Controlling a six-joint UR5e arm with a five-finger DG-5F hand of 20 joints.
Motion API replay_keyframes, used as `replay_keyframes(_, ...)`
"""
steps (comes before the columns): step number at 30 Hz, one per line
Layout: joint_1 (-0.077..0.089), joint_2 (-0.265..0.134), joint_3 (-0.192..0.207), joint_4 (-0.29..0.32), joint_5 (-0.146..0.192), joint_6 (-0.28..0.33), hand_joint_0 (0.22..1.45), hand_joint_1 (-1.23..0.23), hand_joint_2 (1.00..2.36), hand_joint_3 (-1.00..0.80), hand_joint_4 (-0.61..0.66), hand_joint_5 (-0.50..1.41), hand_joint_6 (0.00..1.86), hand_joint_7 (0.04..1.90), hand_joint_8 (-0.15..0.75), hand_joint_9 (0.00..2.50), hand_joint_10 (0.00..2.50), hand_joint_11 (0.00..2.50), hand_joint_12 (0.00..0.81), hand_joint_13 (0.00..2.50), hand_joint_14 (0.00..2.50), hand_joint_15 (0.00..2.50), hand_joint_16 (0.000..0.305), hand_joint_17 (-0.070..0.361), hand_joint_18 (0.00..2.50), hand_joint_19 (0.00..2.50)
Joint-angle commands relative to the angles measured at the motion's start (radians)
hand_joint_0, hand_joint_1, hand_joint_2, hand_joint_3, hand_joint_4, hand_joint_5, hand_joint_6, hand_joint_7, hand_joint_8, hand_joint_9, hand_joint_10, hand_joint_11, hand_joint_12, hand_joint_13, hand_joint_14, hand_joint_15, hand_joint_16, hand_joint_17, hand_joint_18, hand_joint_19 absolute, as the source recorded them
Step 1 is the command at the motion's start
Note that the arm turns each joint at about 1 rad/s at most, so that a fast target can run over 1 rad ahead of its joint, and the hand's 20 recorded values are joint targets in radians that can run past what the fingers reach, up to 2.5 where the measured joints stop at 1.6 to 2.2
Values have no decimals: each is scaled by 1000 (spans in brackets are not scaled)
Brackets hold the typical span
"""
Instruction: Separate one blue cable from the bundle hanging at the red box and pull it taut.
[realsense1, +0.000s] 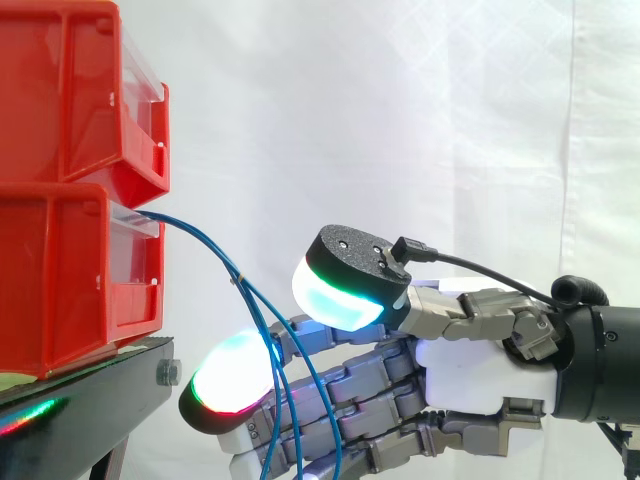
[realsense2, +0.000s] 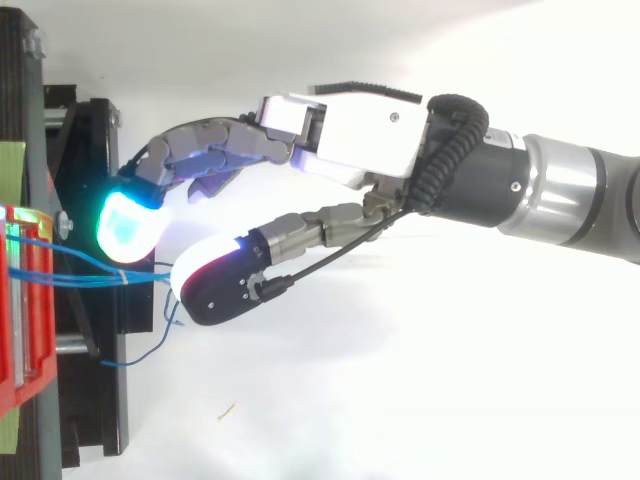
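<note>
Robot hand (realsense1: 480, 370) spread wide w/ blue cables (realsense1: 215, 250) (bundled) running from red box (realsense1: 60, 280) toward it, drooping.

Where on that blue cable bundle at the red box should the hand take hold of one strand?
Probably below the tie, where the blue cable strands fan apart; above it they run bunched. Come in level from the side away from the red box, pinching the outermost.

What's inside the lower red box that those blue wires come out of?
Only the blue cables leaving the front opening of the lower red box show; its solid red wall covers whatever lies inside.
</note>
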Motion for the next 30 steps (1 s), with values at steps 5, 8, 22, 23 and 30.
replay_keyframes(5, 3, -6, 10, 13, -34, 5, 577, -576, 1002, -476, 281, -189, 503, 857, 282, 608, 12, 378, 352, 497, 11, 318, 47, 105, 518, 477)
replay_keyframes(8, 3, -6, 10, 16, -93, 44, 574, -574, 1002, -479, 283, -189, 503, 857, 283, 609, 12, 371, 353, 497, 10, 314, 47, 105, 518, 476)
replay_keyframes(22, 9, -6, 12, 42, -105, 73, 593, -565, 1005, -429, 279, -188, 503, 854, 281, 610, 12, 375, 349, 500, 11, 324, 47, 105, 519, 489)
replay_keyframes(23, 9, -8, 10, 42, -105, 71, 592, -565, 1005, -428, 283, -188, 503, 859, 280, 610, 12, 374, 350, 502, 11, 327, 47, 105, 520, 478)
replay_keyframes(30, 7, -6, 24, 47, -105, 73, 596, -563, 1007, -414, 288, -175, 503, 921, 282, 614, 13, 387, 347, 511, 13, 331, 46, 105, 527, 489)
